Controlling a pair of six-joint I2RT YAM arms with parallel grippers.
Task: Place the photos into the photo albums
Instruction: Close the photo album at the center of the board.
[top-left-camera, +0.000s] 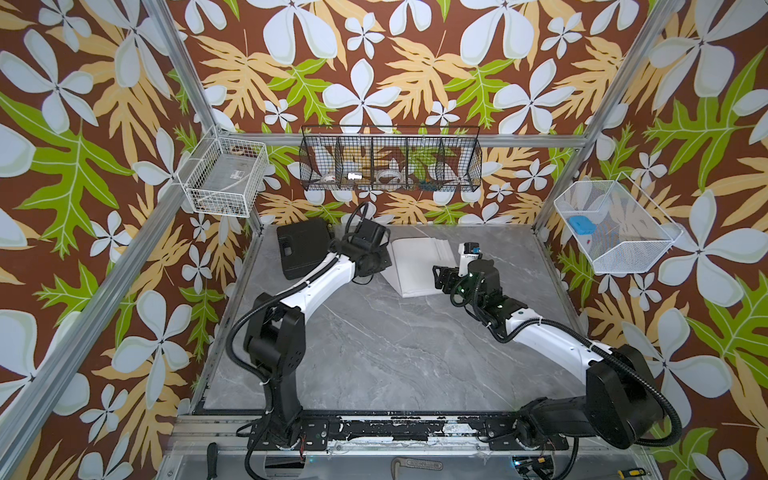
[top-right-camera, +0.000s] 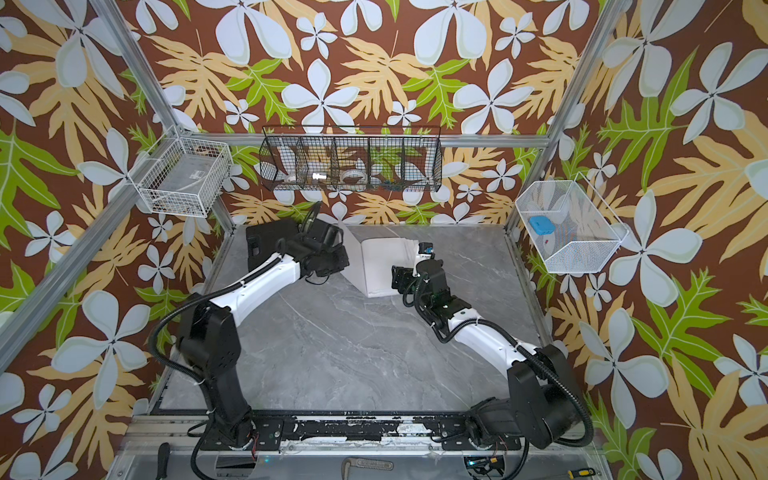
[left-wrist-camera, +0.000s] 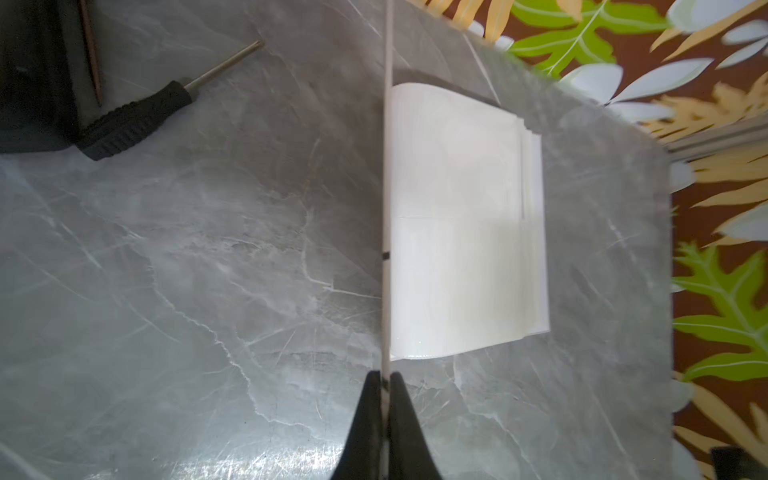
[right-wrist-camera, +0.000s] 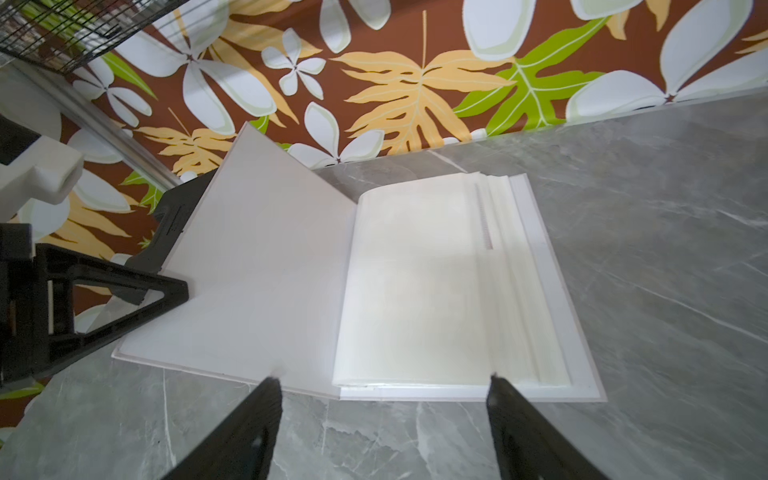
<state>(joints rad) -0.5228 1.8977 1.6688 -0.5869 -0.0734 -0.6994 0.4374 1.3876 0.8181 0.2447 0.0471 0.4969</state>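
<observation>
Grey marble desk (top-left-camera: 374, 353). White photo album (top-left-camera: 419, 262) open, back centre, pages blank. Black case (top-left-camera: 299, 249) back left, apart from album. Left end effector (top-left-camera: 385, 262) at album's left side; jaws shut on cover's edge. Right end effector (top-left-camera: 438, 277) at album's right edge. White wire basket (top-left-camera: 224, 178) left wall, black wire basket (top-left-camera: 390, 160) back wall, white mesh basket (top-left-camera: 615, 228) right wall.

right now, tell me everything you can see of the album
The album is a large white book lying open at the far side of the grey table. Its plain white cover stands tilted up, its edge pinched in the shut left end effector. The glossy cream pages lie flat in a stack, fanned at the outer edge, with no photos showing. The right end effector is open at its near edge, gripping nothing.
</observation>
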